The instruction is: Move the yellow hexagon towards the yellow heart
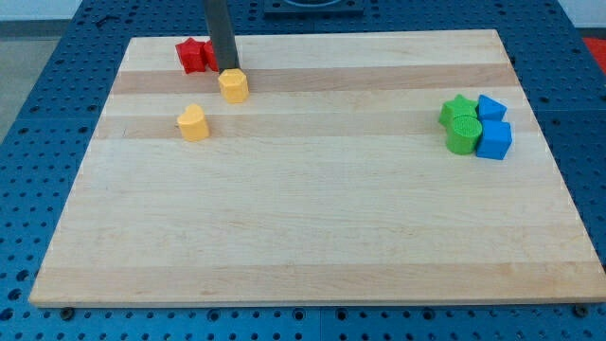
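Pushing is the step in hand, by the look of it: my tip (227,69) is planted at the upper edge of the small yellow hexagon block (233,85), touching it or very nearly so. No fingers are carried by this rod, so no spread or pinch can be reported. The hexagon is found near the top left of the pale wooden table (312,237), and the small yellow heart block (192,123) is seen close by, below it and a little toward the view's left. Red blocks (195,56), shapes hard to make out, are parked just left of the rod. Well apart at the right, two green blocks (461,125) are huddled against two blue blocks (492,127). Next, a push down and slightly leftward is called for, so the hexagon is driven at the heart without being slid past it
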`<state>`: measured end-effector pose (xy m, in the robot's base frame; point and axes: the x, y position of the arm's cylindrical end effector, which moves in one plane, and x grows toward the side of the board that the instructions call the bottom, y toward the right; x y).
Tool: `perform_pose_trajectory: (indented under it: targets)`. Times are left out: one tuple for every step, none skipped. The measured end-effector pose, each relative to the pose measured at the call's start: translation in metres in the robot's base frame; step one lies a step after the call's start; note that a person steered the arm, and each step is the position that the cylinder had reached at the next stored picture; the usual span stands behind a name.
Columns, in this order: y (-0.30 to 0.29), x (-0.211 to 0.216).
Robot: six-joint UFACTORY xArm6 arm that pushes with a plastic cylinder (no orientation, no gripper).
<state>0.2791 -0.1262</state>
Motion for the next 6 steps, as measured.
perform_pose_trajectory:
  targets:
    - [0.01,0.0]
    - [0.03,0.006]
    - [0.035,0.012]
    - [0.034,0.023]
    - [0.016,0.034]
    - [0.003,0.048]
